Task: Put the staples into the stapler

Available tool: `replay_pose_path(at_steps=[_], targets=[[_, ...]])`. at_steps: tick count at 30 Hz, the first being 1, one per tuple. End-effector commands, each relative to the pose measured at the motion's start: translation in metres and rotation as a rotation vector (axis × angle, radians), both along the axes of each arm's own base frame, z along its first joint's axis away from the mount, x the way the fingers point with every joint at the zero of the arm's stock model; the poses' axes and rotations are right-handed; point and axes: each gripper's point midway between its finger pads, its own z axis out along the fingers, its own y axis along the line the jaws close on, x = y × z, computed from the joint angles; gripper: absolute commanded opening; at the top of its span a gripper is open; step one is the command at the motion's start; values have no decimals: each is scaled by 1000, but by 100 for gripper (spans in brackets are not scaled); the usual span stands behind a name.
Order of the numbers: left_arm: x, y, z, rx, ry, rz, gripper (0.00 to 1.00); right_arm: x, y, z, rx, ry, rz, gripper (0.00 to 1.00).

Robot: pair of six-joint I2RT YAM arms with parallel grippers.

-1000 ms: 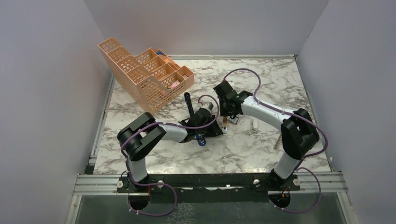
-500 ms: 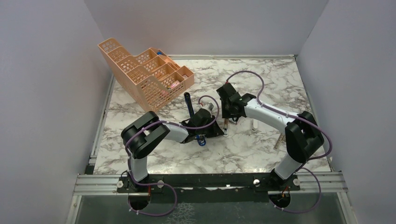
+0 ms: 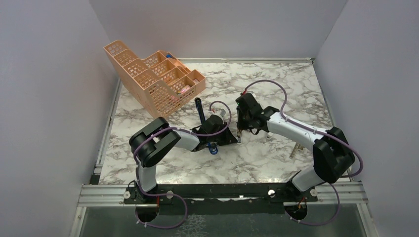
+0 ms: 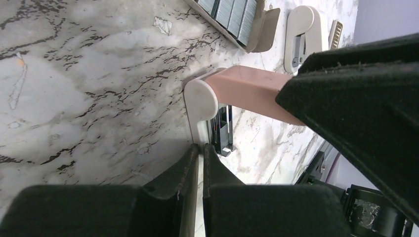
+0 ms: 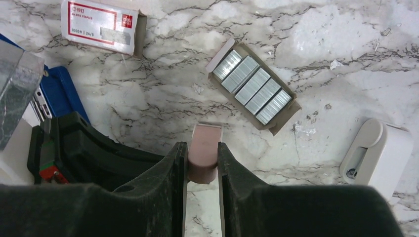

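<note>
The staples [image 5: 253, 89] are several silvery ribbed strips in an open cardboard tray on the table; they also show in the left wrist view [image 4: 232, 15]. The stapler [image 3: 199, 109] is small, pink and white and is held between my grippers; a separate blue thing shows at the left of the right wrist view [image 5: 59, 94]. My right gripper [image 5: 202, 148] is shut on the stapler's raised pink top [image 5: 205, 148], not on the staples. My left gripper [image 4: 201, 147] is shut on the white base of the open stapler [image 4: 247, 89]. The two grippers meet mid-table [image 3: 237, 136].
A red-and-white box [image 5: 101, 25] lies beyond the stapler. A small white block [image 5: 378, 153] lies right of the staples. The peach mesh organiser [image 3: 153, 79] stands at the back left. A thin ribbed strip [image 3: 295, 150] lies near the right arm.
My right arm's elbow and shoulder have swung right and nearer, while its gripper stays at the stapler's pink top. My left arm has hardly moved.
</note>
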Motion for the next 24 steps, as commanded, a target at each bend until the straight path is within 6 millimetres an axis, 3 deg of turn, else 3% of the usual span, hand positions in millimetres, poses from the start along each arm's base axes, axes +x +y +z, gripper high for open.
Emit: replay_pose_path(at_steps=[1, 6, 16, 24], targets=[[-4, 18, -44, 135, 54, 34, 7, -24, -2, -10, 12, 61, 34, 21], [-2, 18, -46, 150, 55, 39, 7, -30, 1, -7, -3, 37, 68, 21], [-2, 19, -48, 165, 56, 38, 7, -45, 0, -27, -42, 65, 52, 22], [-1, 19, -42, 163, 44, 38, 7, -52, -10, -56, -87, 116, -12, 21]])
